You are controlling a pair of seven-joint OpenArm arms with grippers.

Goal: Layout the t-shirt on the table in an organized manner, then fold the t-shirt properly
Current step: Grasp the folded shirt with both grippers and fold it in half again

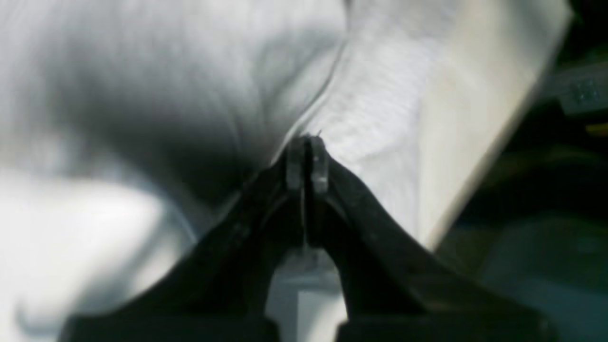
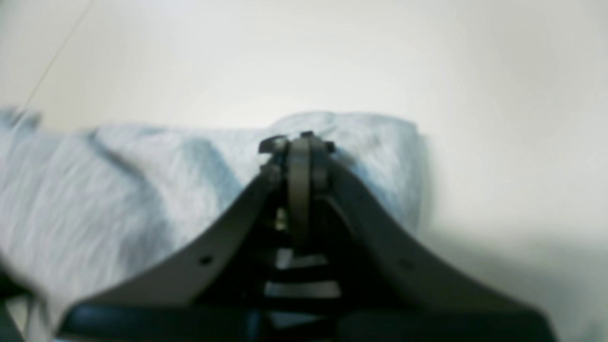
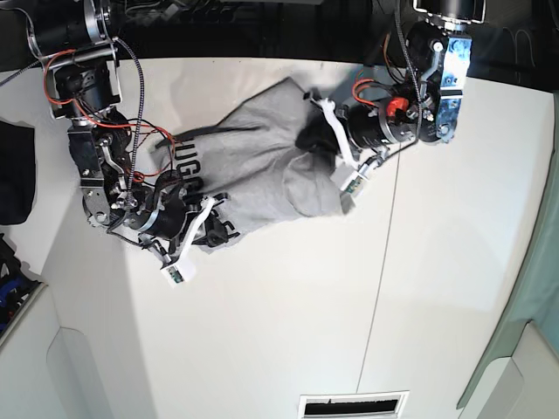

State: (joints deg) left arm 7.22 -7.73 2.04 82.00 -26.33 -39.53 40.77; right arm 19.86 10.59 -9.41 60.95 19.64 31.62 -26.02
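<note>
Table, white and flat, fills most of the base view; a thin seam is seen running down it right of centre, and a black far edge is seen along the top of the frame. T-shirt, light heather-grey with black block lettering visible at its left part, is spread in a rumpled band across the upper middle of the base view, stretched between the two arms and held up off the tabletop at least in part. Dark cloth is seen at the left edge of the base view, well apart from the shirt. Slotted vent is set into the surface at the bottom centre of that view.

Right gripper, at the lower left end of the shirt in the base view, is shown in the right wrist view with its jaws pressed together on a fold of the grey fabric, bare white tabletop lying beyond it. Left gripper, at the upper right end of the shirt in the base view, is shown in the left wrist view with its jaws clamped together at a crease of the fabric, which is drawn taut upward in the frame; the tabletop edge is seen at the right of that frame. Both wrist views are blurred.
</note>
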